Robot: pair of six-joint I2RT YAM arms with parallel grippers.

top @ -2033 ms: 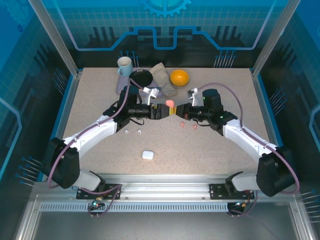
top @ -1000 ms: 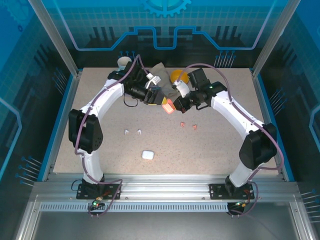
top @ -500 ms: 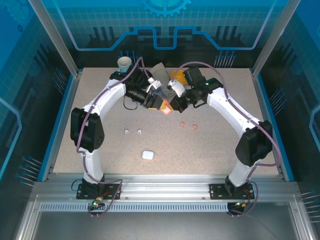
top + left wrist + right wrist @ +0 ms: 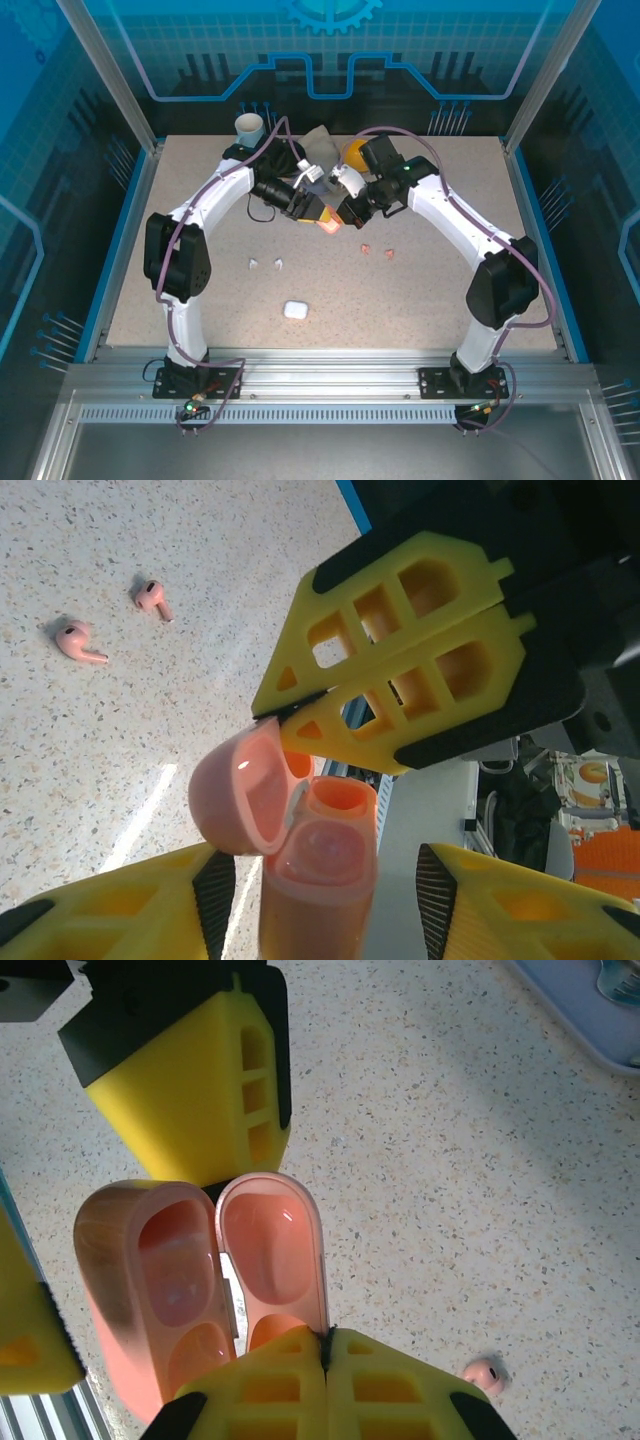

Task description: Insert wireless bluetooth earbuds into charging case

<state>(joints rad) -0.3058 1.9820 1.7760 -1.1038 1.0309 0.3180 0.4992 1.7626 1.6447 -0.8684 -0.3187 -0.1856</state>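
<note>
A pink charging case (image 4: 326, 222) hangs open above the table's middle, its body (image 4: 320, 880) and hinged lid (image 4: 238, 798) showing empty orange wells. My right gripper (image 4: 325, 1335) is shut on the lid's rim (image 4: 272, 1245). My left gripper (image 4: 322, 852) stands open astride the case body, with a small gap at each pad. Two pink earbuds (image 4: 365, 247) (image 4: 388, 253) lie on the table to the right below the case. They also lie far off in the left wrist view (image 4: 78, 642). Two white earbuds (image 4: 254, 264) (image 4: 278, 264) lie left of centre.
A shut white case (image 4: 294, 310) sits near the front middle. At the back stand a cup (image 4: 248, 125), a grey cloth (image 4: 320, 145) and an orange bowl (image 4: 355, 152). Both arms arch high over the table and meet at the case.
Both arms lowered the case slightly while moving it toward the back. The left jaws have narrowed around the case body. The right gripper stayed shut on the lid.
</note>
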